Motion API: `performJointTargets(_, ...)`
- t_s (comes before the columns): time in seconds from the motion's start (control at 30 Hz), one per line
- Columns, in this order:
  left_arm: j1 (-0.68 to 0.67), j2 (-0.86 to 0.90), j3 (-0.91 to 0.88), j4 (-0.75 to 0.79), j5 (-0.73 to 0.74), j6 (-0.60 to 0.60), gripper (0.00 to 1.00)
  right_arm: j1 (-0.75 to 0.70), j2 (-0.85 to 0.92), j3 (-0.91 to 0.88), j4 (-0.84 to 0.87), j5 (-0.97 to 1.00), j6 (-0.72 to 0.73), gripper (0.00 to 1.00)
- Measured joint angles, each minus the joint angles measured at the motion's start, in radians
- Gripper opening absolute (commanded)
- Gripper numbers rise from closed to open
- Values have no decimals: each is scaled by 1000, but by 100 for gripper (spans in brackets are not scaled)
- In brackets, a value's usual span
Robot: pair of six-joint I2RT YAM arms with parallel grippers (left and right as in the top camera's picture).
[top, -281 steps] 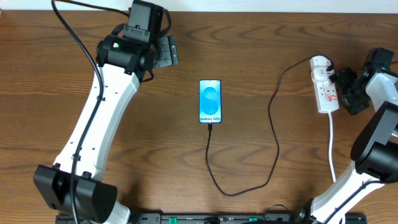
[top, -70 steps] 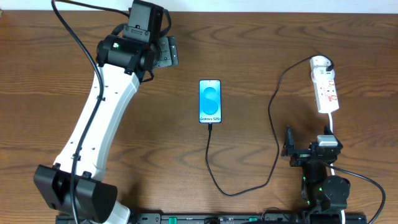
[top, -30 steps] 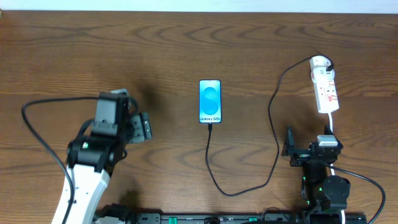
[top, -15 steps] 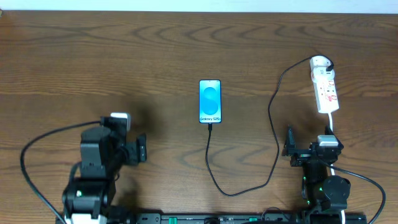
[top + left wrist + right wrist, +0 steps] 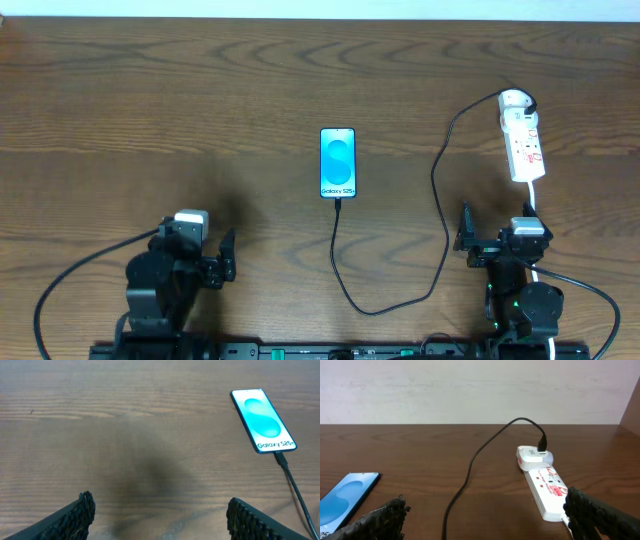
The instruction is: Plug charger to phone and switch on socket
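Note:
The phone [image 5: 338, 163] lies flat mid-table with its blue-and-white screen lit; it also shows in the left wrist view [image 5: 263, 420] and the right wrist view [image 5: 345, 497]. The black charger cable [image 5: 440, 200] loops from the phone's near end, where its plug tip [image 5: 339, 203] sits, to the round white plug [image 5: 514, 100] on the socket [image 5: 524, 145]. The cable [image 5: 470, 470] and socket [image 5: 547, 487] also show in the right wrist view. My left gripper [image 5: 226, 256] [image 5: 160, 510] is open and empty at the front left. My right gripper [image 5: 463, 236] [image 5: 485, 505] is open and empty, near the socket's near end.
The socket's white cord [image 5: 533, 200] runs toward the front edge beside my right arm. The brown wooden table [image 5: 150, 120] meets a pale wall [image 5: 470, 390] at the back.
My left arm has drawn back from the far left to the front left edge. My right arm left the socket earlier and has held still for the last second. Phone, cable and socket have not moved.

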Motion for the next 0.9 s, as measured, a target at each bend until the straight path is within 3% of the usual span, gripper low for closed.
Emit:
performJointTargets(0.27,0,-154,-96,82,0,0,86,0,0,0,0,0,0,99)
performJointTargets(0.63,0,-169,-137,241,0,0,86,0,0,0,0,0,0,99)
performJointTargets(0.9,0,-239,-271,407,0,-16,86,0,0,0,0,0,0,99)
